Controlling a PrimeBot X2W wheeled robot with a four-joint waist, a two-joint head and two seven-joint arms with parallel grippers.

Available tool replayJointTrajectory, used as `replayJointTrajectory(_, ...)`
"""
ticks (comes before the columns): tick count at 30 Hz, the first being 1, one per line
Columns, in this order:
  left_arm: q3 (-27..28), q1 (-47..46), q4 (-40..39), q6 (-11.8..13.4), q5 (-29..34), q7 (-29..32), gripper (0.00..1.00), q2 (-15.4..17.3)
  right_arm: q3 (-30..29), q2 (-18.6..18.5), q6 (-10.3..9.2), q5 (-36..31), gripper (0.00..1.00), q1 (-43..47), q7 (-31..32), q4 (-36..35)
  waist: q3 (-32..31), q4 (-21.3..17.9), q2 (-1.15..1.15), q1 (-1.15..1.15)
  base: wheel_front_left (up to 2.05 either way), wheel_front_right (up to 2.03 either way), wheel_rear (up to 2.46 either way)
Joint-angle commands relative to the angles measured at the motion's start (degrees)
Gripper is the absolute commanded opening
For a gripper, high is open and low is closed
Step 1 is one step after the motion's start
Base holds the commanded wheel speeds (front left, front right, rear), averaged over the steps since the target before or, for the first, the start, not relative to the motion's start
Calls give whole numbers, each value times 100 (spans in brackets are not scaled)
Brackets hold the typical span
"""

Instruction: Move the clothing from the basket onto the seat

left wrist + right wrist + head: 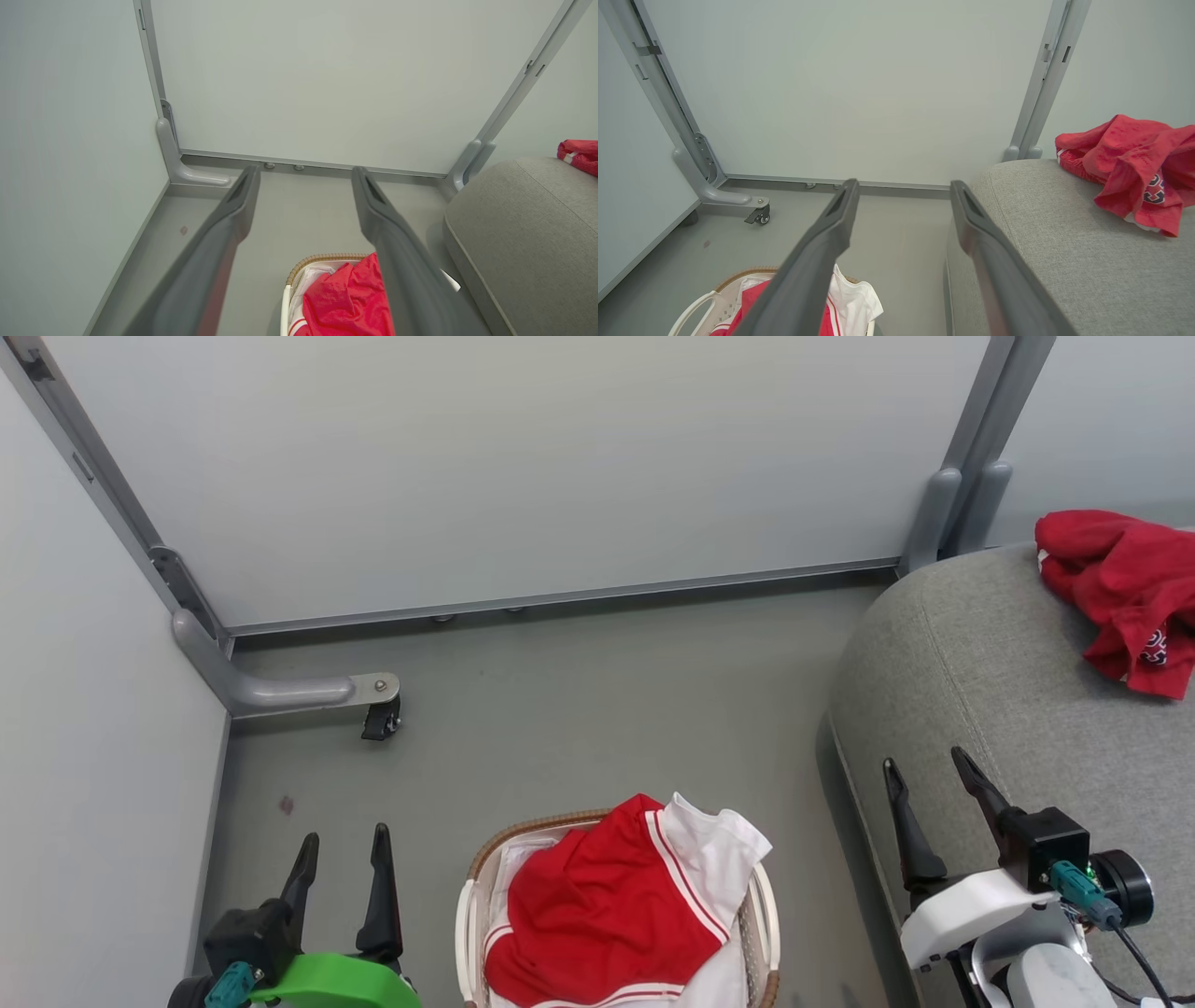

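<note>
Grey floor (579,728), pale partition walls (513,476). We see the left end effector (345,837) & right end effector (924,761) w/ fingers apart, nothing held. Printed red garment (1120,588) lies on the seat (980,653); striped garment (597,915) fills the basket (527,829). Risk: deep pinch may snag the white liner (523,863) & tip the basket; shallow pinch, garment may slip to the floor.

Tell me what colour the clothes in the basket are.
The clothing is red with white stripes; head view.
</note>
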Motion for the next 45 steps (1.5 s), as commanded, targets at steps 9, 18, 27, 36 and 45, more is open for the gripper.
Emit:
replayJointTrajectory(9,-23,-88,7,0,51,4,100,3,48,-17,-6,67,100,-17,-12,-73,20,-25,0,1,0,0,0)
replayJointTrajectory(18,-16,-162,-4,-13,69,3,100,4,28,-16,-6,91,100,-107,-12,-106,180,-58,0,1,0,0,0)
replayJointTrajectory(27,-118,-972,481,-98,436,3,100,63,125,-16,-6,110,100,-578,-12,-248,974,-339,0,1,0,0,0)
replayJointTrajectory(36,-843,-2394,2231,-208,742,16,100,86,296,-14,-6,186,100,-1273,-12,-352,2107,-855,0,1,0,0,0)
replayJointTrajectory(45,-1394,-3531,3758,-235,902,41,100,244,666,-12,-6,473,100,-1875,-12,-678,3232,-1528,0,1,0,0,0)
